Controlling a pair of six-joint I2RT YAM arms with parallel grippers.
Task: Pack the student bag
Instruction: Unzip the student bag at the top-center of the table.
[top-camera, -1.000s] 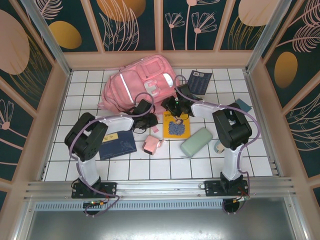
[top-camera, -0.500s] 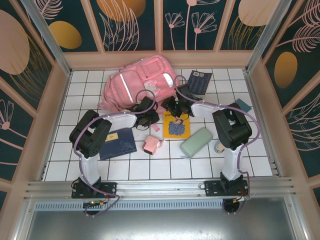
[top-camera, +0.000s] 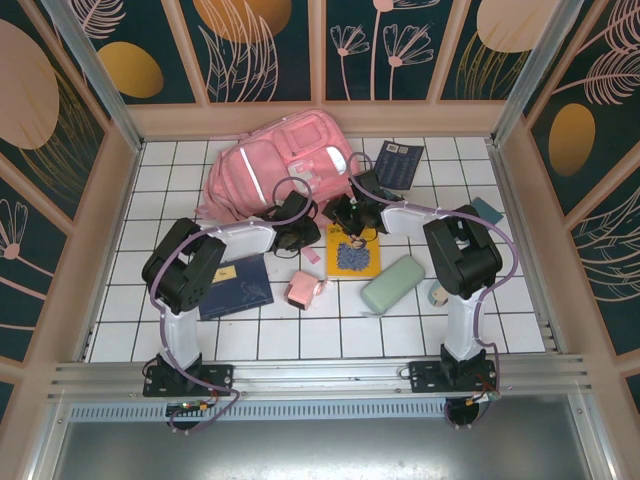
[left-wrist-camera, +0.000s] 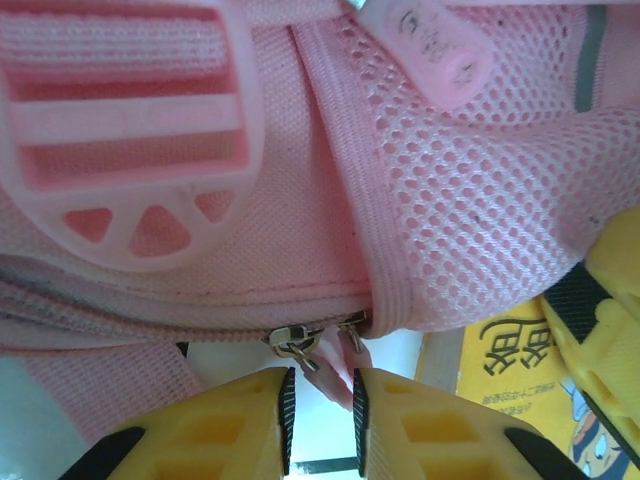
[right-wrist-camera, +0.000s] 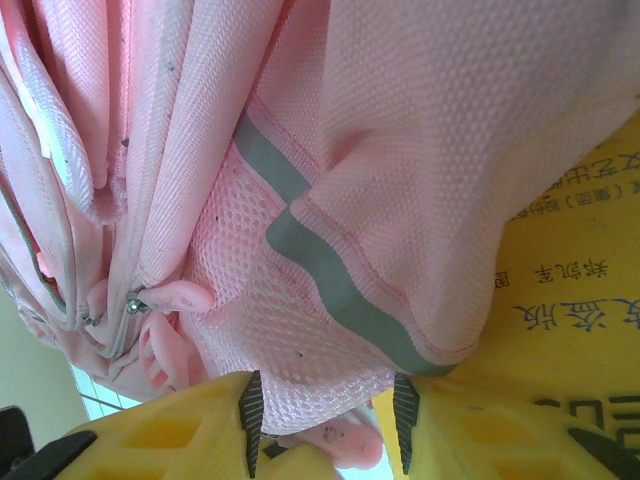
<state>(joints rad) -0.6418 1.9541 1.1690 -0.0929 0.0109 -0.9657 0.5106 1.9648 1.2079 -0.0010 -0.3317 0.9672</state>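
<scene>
L pincer (left-wrist-camera: 322, 402) moved fwd | student bag (left-wrist-camera: 330, 150) zip (left-wrist-camera: 292, 340) just above its pads (left-wrist-camera: 288, 415)

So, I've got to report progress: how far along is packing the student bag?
Nothing looks packed: the notebook, yellow book, green case and pink pouch lie on the table. Nothing in hand yet: the right pincer is part open at the student bag fabric, while the left pincer straddles its zip pull. Left: unzipping, then loading everything.

Large soft pink backpack (top-camera: 280, 165) blocks back centre. Yellow book (top-camera: 353, 252), small pink pouch (top-camera: 303, 290) and mint-green oblong case (top-camera: 393, 283) crowd middle. Bare white tiled table (top-camera: 300, 340) along near edge.
</scene>
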